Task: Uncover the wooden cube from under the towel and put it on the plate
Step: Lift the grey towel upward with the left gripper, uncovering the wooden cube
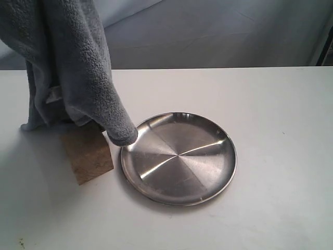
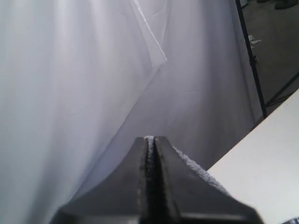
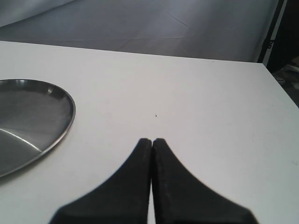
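Observation:
The grey-blue fleece towel (image 1: 67, 67) hangs lifted at the upper left of the exterior view, its lowest fold drooping over the plate's rim. Under it the tan wooden cube (image 1: 88, 153) stands on the table, its top edge partly hidden by cloth. The round steel plate (image 1: 179, 159) lies just right of the cube. My left gripper (image 2: 149, 138) is shut on the towel; fleece (image 2: 196, 168) shows between and beside its fingers. My right gripper (image 3: 152, 140) is shut with nothing in it, low over the table beside the plate (image 3: 32, 121). Neither gripper shows in the exterior view.
The white table (image 1: 270, 130) stretches right of the plate. A white cloth backdrop (image 2: 70, 84) hangs behind the table, and a dark stand (image 2: 252, 60) rises past the table's far edge.

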Robot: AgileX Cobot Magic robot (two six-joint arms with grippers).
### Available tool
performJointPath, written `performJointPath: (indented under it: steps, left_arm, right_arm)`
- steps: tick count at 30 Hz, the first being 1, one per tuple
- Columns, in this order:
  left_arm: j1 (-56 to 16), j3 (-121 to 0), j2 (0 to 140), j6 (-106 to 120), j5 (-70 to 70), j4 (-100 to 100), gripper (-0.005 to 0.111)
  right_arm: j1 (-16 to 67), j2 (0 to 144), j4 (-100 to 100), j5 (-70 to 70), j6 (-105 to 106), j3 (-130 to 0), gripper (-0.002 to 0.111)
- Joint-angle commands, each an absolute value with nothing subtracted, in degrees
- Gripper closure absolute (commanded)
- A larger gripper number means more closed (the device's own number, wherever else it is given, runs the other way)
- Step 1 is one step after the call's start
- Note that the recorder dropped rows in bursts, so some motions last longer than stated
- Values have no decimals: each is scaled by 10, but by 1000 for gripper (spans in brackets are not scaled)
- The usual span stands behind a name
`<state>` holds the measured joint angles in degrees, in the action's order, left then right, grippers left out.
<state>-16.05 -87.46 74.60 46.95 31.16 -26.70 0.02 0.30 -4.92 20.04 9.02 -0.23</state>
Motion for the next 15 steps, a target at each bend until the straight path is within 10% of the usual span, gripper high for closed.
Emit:
performJointPath:
  steps: [1, 15]
  left_arm:
    - [-159, -880, 732, 463, 292, -272, 107]
    - [-159, -880, 688, 463, 258, -213, 107]
  right_arm:
    - [1, 0, -52, 200, 90, 0, 108]
    - [1, 0, -52, 200, 90, 0, 108]
